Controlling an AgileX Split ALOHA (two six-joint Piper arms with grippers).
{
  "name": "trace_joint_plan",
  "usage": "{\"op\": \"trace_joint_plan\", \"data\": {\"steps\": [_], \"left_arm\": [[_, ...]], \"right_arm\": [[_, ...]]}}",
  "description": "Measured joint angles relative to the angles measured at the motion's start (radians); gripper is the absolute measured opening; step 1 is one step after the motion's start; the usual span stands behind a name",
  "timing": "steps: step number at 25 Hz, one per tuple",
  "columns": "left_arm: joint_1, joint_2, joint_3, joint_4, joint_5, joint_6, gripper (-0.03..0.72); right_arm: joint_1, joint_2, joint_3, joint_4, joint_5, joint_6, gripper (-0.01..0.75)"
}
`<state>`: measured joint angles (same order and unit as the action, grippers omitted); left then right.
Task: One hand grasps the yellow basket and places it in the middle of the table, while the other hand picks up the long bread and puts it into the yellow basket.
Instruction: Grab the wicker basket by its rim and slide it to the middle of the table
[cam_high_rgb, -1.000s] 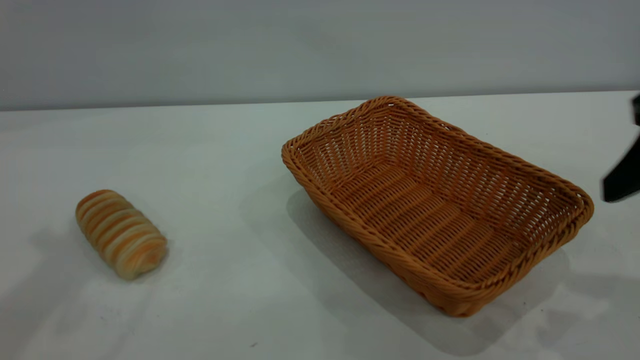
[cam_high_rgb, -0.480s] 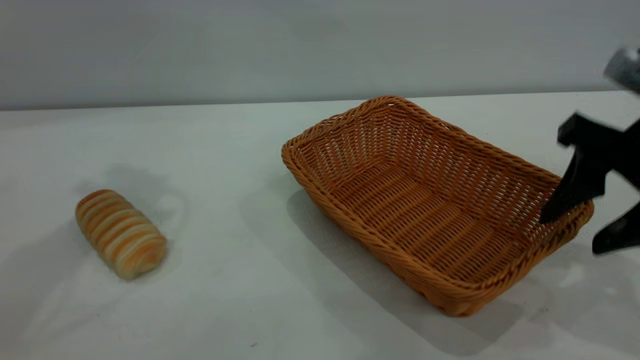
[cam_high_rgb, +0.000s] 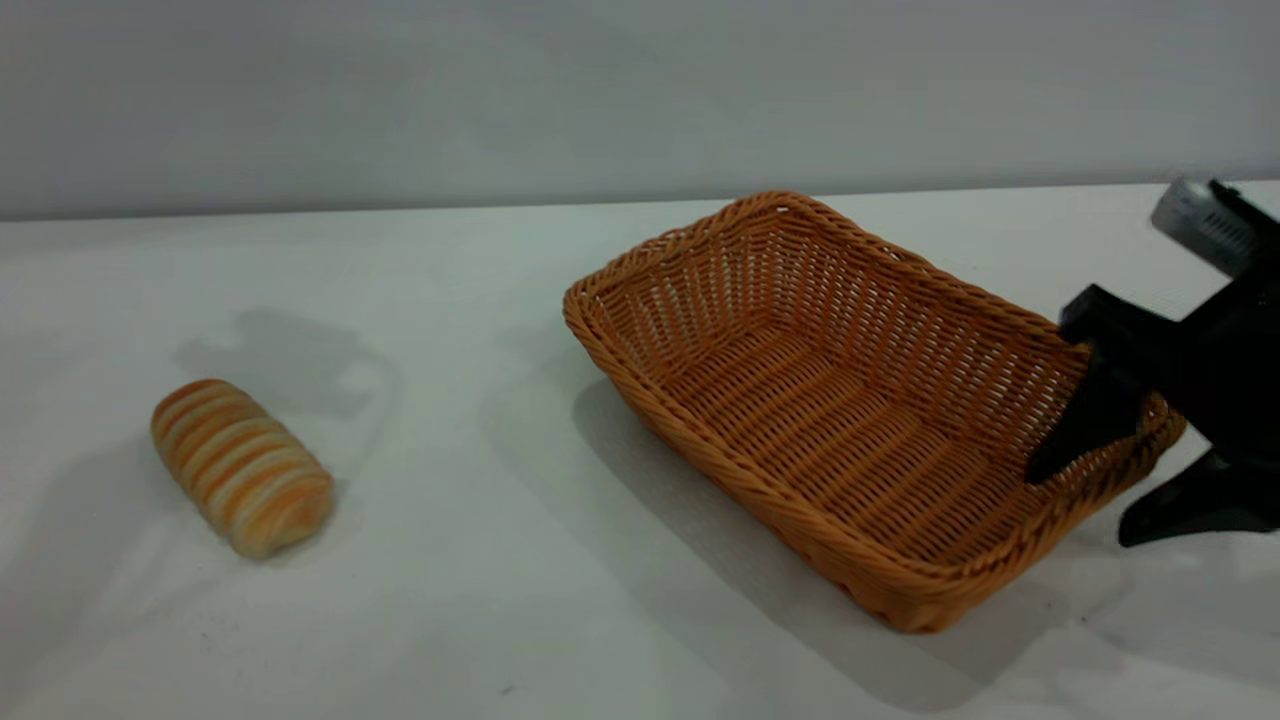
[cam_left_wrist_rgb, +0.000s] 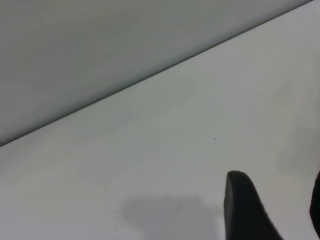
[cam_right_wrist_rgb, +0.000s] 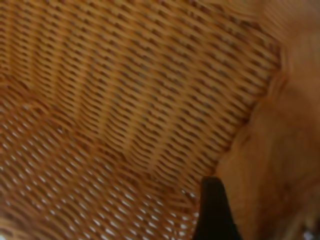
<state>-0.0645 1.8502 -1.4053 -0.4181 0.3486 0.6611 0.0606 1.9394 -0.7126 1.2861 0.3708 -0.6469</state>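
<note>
**Now: straddling the basket rim, ready to close**

Broadly, the table (cam_high_rgb: 400, 620) carries two things well apart: the yellow basket (cam_high_rgb: 800, 400) lies at about 3 o'clock from the scene's centre, empty, and the long bread (cam_high_rgb: 240, 465) rests on the bare top at about 9 o'clock.

At the basket's 3 o'clock corner sits the right gripper (cam_high_rgb: 1090, 500), its claw spread wide: one finger (cam_high_rgb: 1085, 430) dips inside the woven wall, the other stands outside on the table side, with the braided rim between them. The right wrist view shows that inner finger close against the weave near the corner. Nothing is clamped yet.

To do this step well, I judge the claw should settle deeper so the pads meet the wall below the braid, then close squarely; a pinch on the sloped weave alone could slip. A corner hold may let the basket swing, so a low, slow drag toward the middle looks safer than a lift.

Smallest in view, the left gripper (cam_left_wrist_rgb: 272, 210) hangs above bare table, its fingers apart and holding nothing.
</note>
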Motion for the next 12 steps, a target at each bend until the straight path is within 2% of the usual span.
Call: {"op": "trace_joint_plan", "data": {"steps": [4, 9, 12], "left_arm": [[0.000, 0.009, 0.000, -0.004, -0.009, 0.006, 0.395], [0.000, 0.009, -0.001, -0.008, -0.023, 0.011, 0.395], [0.000, 0.009, -0.001, -0.012, -0.027, 0.015, 0.395]], "right_arm": [[0.000, 0.065, -0.019, 0.104, 0.012, -0.104, 0.510], [0.000, 0.126, -0.022, 0.176, 0.015, -0.181, 0.461], [0.000, 0.144, -0.027, 0.222, 0.037, -0.227, 0.383]]}}
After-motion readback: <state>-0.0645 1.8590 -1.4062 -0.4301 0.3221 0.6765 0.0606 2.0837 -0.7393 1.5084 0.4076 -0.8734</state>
